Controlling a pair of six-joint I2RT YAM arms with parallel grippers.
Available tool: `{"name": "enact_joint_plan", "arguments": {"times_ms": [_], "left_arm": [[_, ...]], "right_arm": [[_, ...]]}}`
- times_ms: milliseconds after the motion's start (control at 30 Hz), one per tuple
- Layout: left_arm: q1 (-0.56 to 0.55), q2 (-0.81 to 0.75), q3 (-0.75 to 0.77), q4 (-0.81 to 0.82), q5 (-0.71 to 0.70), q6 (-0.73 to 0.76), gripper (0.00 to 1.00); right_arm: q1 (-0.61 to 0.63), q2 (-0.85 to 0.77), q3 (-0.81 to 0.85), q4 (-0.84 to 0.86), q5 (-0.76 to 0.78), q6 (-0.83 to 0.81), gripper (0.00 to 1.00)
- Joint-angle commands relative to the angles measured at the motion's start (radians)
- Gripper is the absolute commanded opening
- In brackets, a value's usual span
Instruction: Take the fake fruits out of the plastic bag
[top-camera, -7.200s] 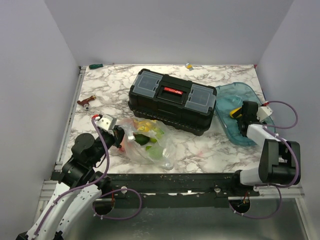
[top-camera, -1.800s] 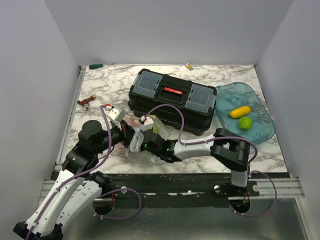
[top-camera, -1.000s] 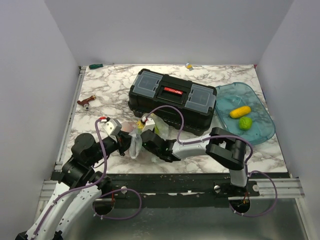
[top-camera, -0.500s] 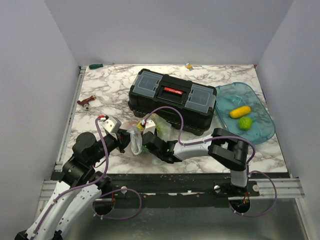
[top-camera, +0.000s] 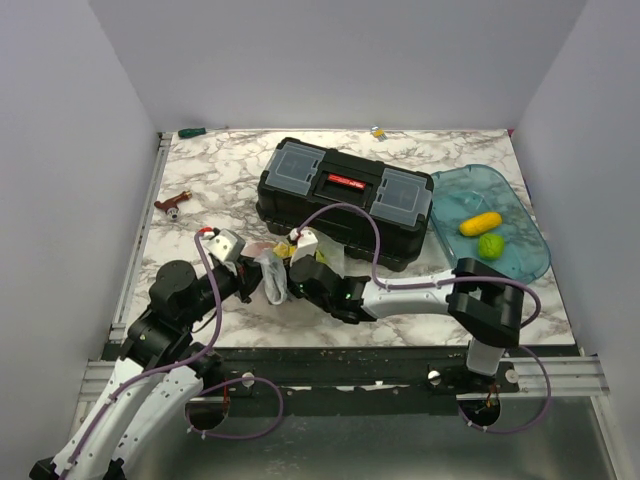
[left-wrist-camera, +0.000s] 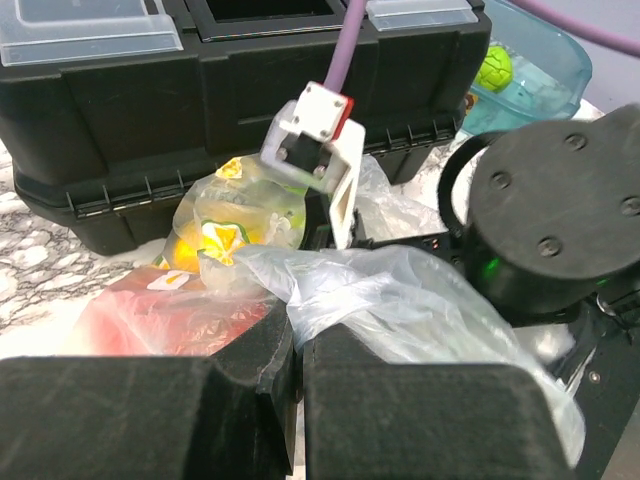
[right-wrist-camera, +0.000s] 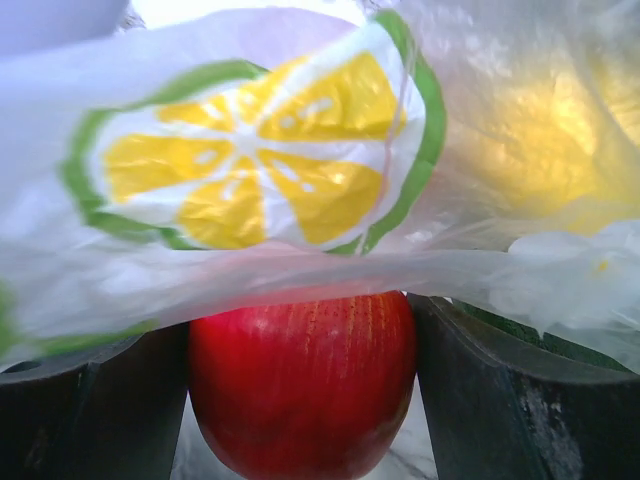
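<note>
The left gripper (left-wrist-camera: 297, 345) pinches the plastic bag (left-wrist-camera: 400, 300); the right gripper (right-wrist-camera: 302, 400), buried in film, clasps a red fake fruit (right-wrist-camera: 300, 345) whose top the bag hides.

Top external: fixed high behind the arm bases at 6 o'clock, looking down toward 12 over the whole worktop (top-camera: 200, 180). Left wrist: low and close, facing the black toolbox (left-wrist-camera: 200, 100) across the plastic bag (left-wrist-camera: 400, 300). Right wrist: against that same bag, red fruit (right-wrist-camera: 300, 380) filling the lower frame.
</note>
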Motion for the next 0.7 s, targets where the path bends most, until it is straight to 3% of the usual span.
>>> {"name": "enact_joint_plan", "arguments": {"times_ms": [0,300,667], "left_arm": [[-0.003,0.005,0.01,0.014,-0.022,0.013,0.0],[-0.002,0.002,0.009,0.011,-0.052,0.013,0.0],[0.007,0.01,0.015,0.006,-0.066,0.012,0.0]], "right_arm": [[0.003,-0.077,-0.03,0.027,0.041,0.0,0.46],[0.004,-0.279,-0.149,0.042,0.128,0.013,0.36],[0.003,-0.543,-0.26,-0.019,0.267,-0.013,0.33]]}}
